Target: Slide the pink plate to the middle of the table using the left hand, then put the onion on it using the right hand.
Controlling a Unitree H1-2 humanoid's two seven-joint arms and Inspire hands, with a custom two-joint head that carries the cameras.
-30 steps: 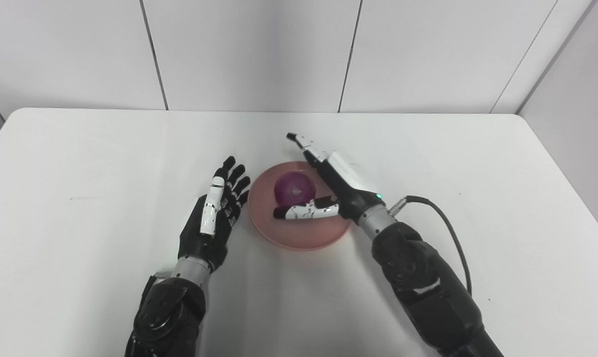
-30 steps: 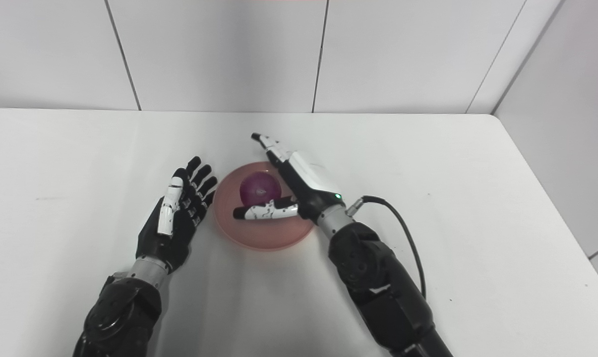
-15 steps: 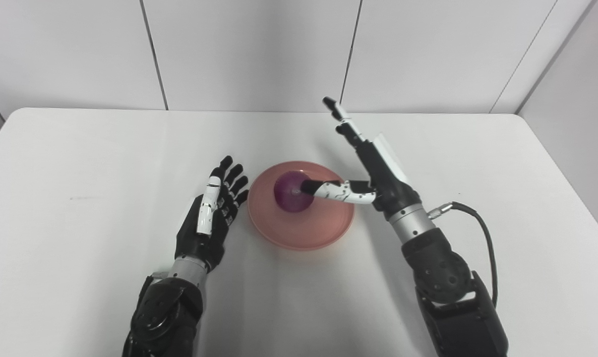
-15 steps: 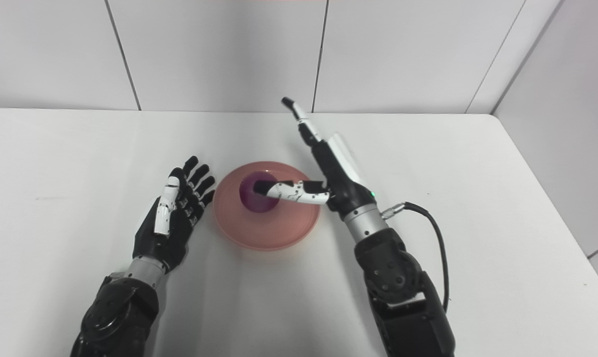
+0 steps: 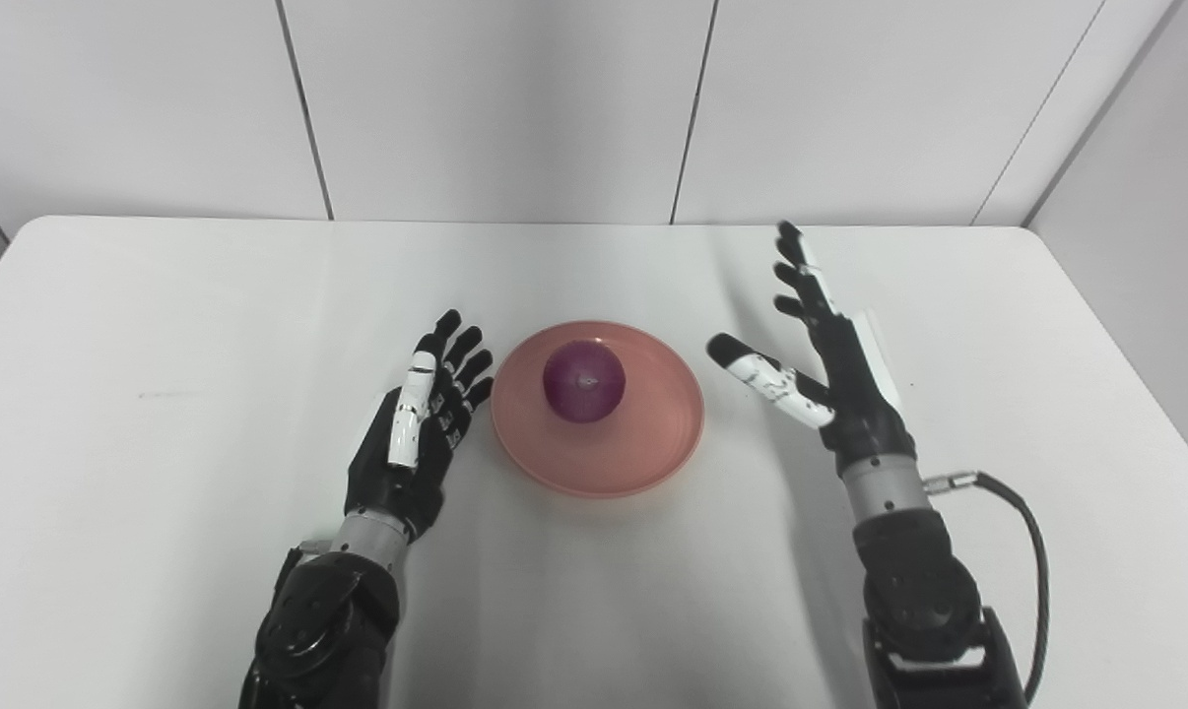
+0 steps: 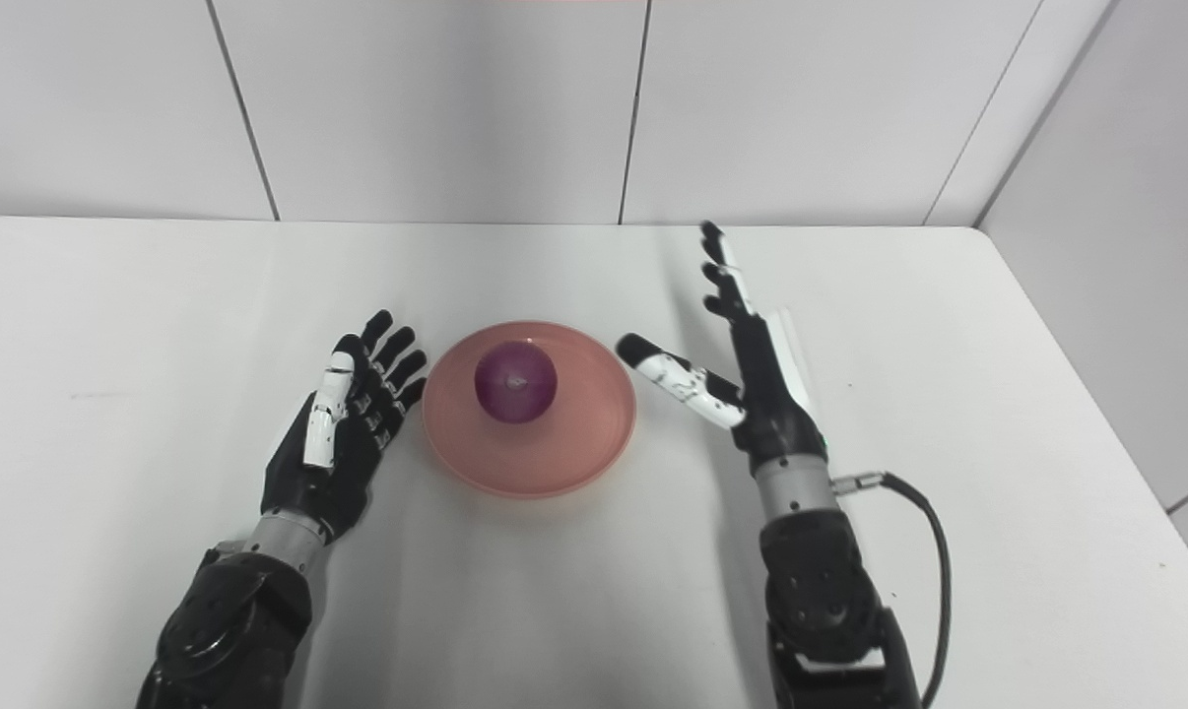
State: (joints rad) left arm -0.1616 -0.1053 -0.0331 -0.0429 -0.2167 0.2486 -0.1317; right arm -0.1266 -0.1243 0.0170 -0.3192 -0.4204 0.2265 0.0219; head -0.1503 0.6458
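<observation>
on the worktop [image 5: 161,325], the onion [image 5: 583,380] is sitting on the pink plate [image 5: 653,443]; left hand [image 5: 419,423] is lying released at its 9 o'clock, right hand [image 5: 830,354] hovering released at 3 o'clock.

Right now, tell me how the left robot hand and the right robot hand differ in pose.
The left robot hand lies low beside the pink plate, fingertips near its rim; the right robot hand is raised, well clear of it. The left thumb lies along its fingers; the right thumb juts toward the plate. Both are open, empty.

Paired head views, downward, overlapping
</observation>
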